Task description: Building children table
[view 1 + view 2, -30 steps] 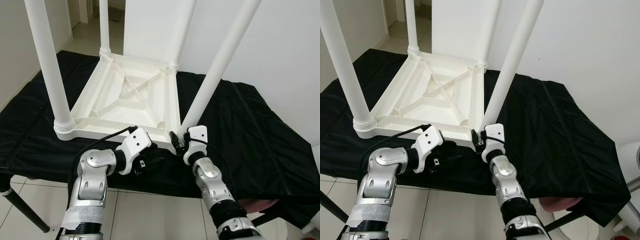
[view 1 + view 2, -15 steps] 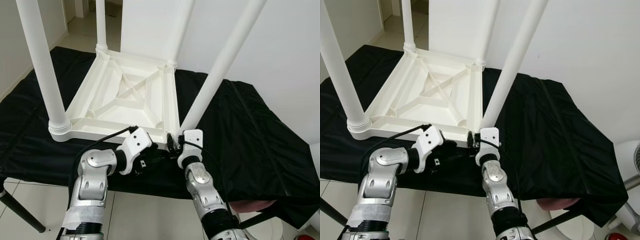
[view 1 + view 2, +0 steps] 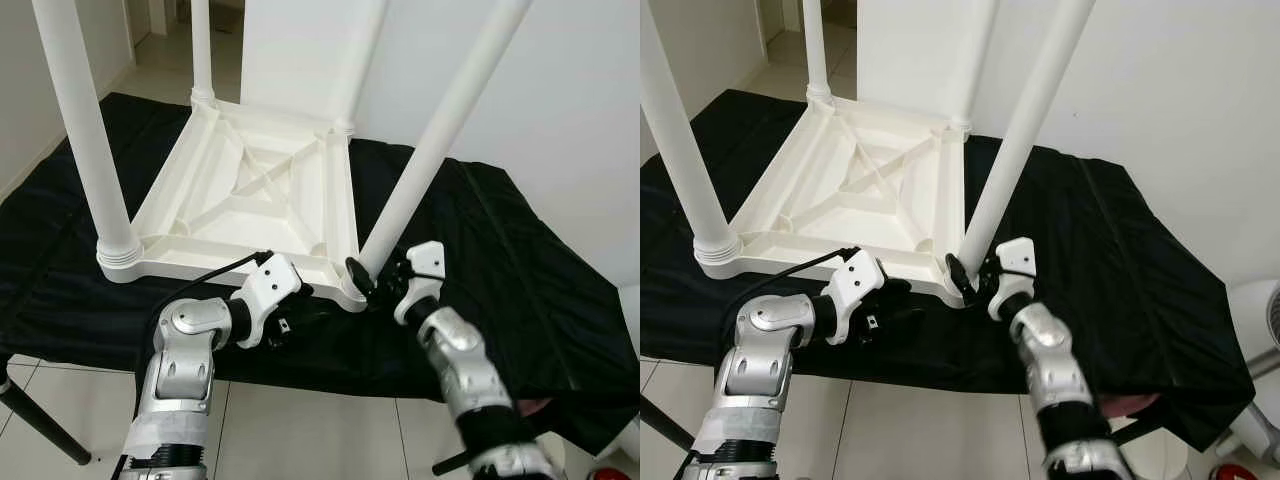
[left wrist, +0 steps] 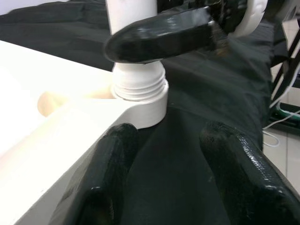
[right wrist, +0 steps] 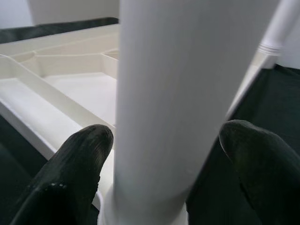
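A white children's table [image 3: 250, 190] lies upside down on a black cloth [image 3: 500, 250], its legs pointing up. My right gripper [image 3: 375, 280] is open at the foot of the near right leg [image 3: 430, 160], just above its screw socket [image 4: 140, 93]. In the right wrist view the leg [image 5: 178, 70] stands between the two spread fingers [image 5: 79, 154]. My left gripper [image 3: 300, 322] is open and low at the table's near edge, beside the same corner. Black cloth lies between its fingers [image 4: 117, 154].
The cloth covers a work table with a black leg [image 3: 40, 425] at the lower left. White walls stand behind and to the right, and tiled floor [image 3: 300, 440] lies in front. Something pink [image 3: 1120, 405] shows under the cloth's right corner.
My right arm has swung out to the right of the leg, and its fingers now straddle the leg's foot. The left arm has stayed put. The camera shifted slightly.
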You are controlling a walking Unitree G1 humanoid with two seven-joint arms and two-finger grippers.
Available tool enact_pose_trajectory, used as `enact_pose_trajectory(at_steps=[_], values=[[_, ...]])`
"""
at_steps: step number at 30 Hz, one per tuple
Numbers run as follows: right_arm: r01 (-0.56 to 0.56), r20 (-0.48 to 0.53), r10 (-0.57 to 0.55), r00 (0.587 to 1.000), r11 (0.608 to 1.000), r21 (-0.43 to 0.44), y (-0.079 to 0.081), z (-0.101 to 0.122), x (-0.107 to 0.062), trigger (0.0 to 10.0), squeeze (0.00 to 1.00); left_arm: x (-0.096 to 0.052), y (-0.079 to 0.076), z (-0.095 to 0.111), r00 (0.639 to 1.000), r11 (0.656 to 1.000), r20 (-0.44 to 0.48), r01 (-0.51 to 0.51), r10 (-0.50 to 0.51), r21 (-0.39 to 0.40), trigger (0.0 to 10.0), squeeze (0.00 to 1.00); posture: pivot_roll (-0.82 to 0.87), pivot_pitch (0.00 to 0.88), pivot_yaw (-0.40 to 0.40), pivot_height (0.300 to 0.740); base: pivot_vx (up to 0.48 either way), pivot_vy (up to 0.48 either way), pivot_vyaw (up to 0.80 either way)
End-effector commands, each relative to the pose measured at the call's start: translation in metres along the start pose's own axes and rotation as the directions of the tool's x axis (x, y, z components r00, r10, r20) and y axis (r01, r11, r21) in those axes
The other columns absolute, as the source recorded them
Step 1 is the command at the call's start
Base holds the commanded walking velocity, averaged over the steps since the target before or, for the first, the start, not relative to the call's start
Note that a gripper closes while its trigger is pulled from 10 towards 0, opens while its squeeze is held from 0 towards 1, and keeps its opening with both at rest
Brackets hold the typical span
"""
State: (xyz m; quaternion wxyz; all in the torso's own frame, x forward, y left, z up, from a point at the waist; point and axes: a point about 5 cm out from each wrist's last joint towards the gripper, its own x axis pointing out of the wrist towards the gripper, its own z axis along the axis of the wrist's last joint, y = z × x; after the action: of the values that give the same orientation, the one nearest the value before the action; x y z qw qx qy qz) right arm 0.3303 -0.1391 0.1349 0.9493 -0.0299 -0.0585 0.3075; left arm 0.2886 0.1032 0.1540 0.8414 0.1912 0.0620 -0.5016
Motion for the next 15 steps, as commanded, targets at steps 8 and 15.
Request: enact_pose_trajectory(at_steps=[8, 15], values=[[-0.189, -0.093, 0.190, 0.977, 0.982, 0.013, 0.002, -0.008, 0.019, 10.0, 0.00, 0.005, 0.019, 0.006, 0.952, 0.952, 0.017, -0.307, 0.307, 0.012, 10.0, 0.00, 0.09, 0.000, -0.149, 0.740, 0.000, 0.000, 0.00], [-0.244, -0.133, 0.244, 0.961, 0.970, 0.014, 0.009, -0.012, 0.033, 10.0, 0.00, 0.003, 0.020, 0.008, 0.948, 0.948, 0.020, -0.317, 0.317, 0.015, 10.0, 0.00, 0.10, 0.000, -0.147, 0.740, 0.000, 0.000, 0.00]])
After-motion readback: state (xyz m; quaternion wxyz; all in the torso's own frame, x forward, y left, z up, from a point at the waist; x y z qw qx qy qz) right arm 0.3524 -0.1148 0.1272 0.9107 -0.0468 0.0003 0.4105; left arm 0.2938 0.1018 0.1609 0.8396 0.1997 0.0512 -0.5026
